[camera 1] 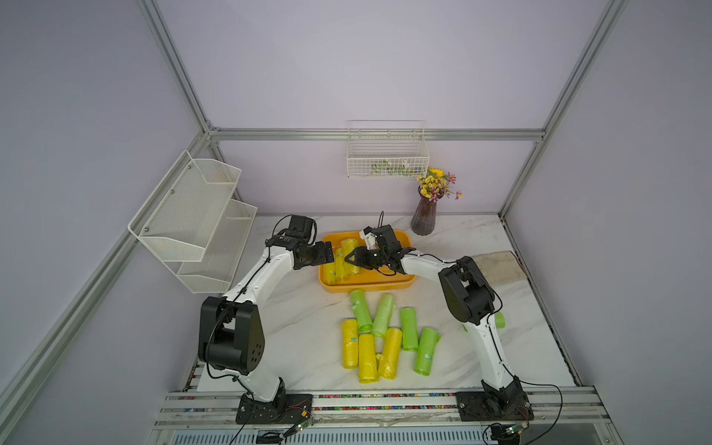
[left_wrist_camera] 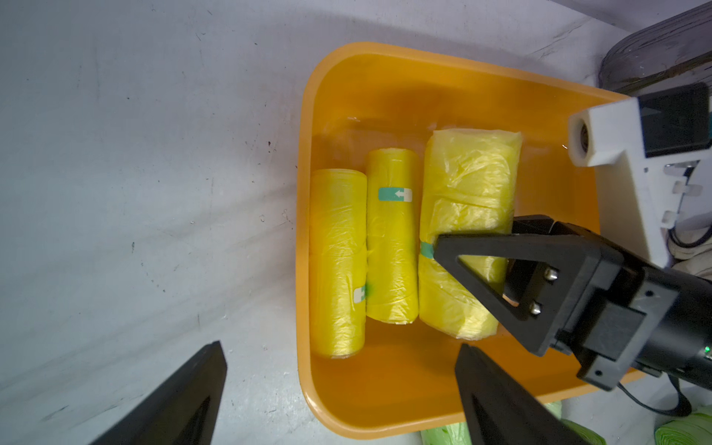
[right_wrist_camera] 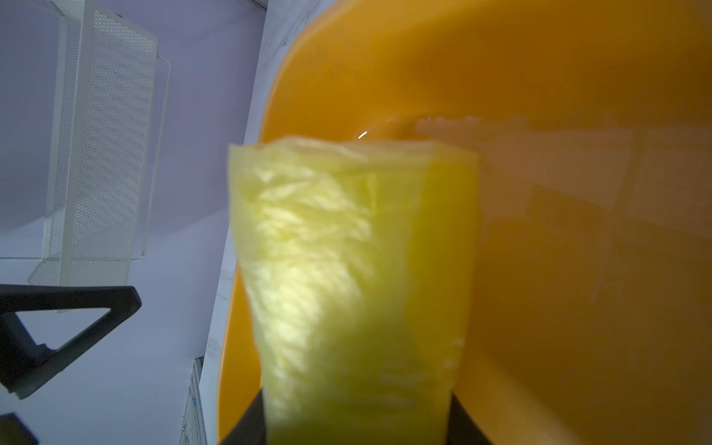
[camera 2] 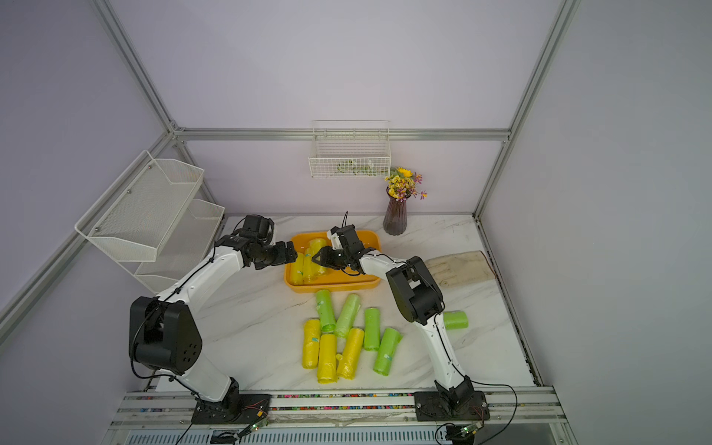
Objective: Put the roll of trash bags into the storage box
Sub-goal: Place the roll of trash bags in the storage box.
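Loose rolls (camera 1: pixel 385 331), yellow and green, bunched mid-surface (camera 1: pixel 300 319) toward near edge; bare marble to their left. One green roll (camera 1: pixel 499 319) near right edge behind right arm. Storage box (camera 1: pixel 366 287) just beyond bunch, toward far edge; two yellow rolls (left_wrist_camera: pixel 366 250) along its left wall, right half bare. Vase (camera 1: pixel 424 215) near its far-right corner. Left jaws wide apart, empty, over box left rim. Right jaws opening around third yellow trash-bag roll (left_wrist_camera: pixel 468 185), inside box beside the two; floor contact unclear.
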Controlling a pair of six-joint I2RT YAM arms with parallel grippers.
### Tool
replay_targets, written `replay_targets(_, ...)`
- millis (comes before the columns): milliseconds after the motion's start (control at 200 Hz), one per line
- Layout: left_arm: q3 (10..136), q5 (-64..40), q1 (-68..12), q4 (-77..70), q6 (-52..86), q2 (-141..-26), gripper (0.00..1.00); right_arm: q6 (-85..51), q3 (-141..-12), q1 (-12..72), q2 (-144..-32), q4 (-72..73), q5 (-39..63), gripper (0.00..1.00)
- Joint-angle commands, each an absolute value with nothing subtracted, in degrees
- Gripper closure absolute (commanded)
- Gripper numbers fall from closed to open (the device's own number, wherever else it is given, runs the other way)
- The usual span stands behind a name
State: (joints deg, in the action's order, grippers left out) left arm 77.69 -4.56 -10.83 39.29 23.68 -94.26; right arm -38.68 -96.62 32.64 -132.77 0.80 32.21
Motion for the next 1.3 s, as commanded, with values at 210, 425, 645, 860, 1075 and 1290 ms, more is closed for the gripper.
replay_targets(210,75.25,-5.78,-10.38,36.65,24.52,-90.47,0.06,-38.48,-94.45,33.24,-130.70,1.14,31.11,0.50)
replay_targets(425,74.95,-6.23,-10.42,36.33,25.09,-90.74,0.05,-37.69,-93.82,33.35,-130.28,-0.80,30.95,0.42)
replay_targets(645,75.97,-7.80,-10.43,35.95,25.31,-92.46,0.05,-35.03,-93.75,33.38,-128.38,-4.10,29.62,0.36)
replay_targets(860,76.37,-8.08,-10.39,35.95,25.29,-92.47,0.04,-30.48,-95.55,33.40,-126.42,-9.67,27.45,0.28)
replay_targets(1075,76.22,-8.53,-10.46,35.94,25.22,-92.03,0.03,-29.34,-96.05,33.14,-125.73,-10.91,28.00,0.25)
replay_targets(1290,75.24,-7.98,-10.46,36.04,25.13,-90.79,0.03,-27.09,-95.61,33.04,-123.63,-12.34,26.71,0.22)
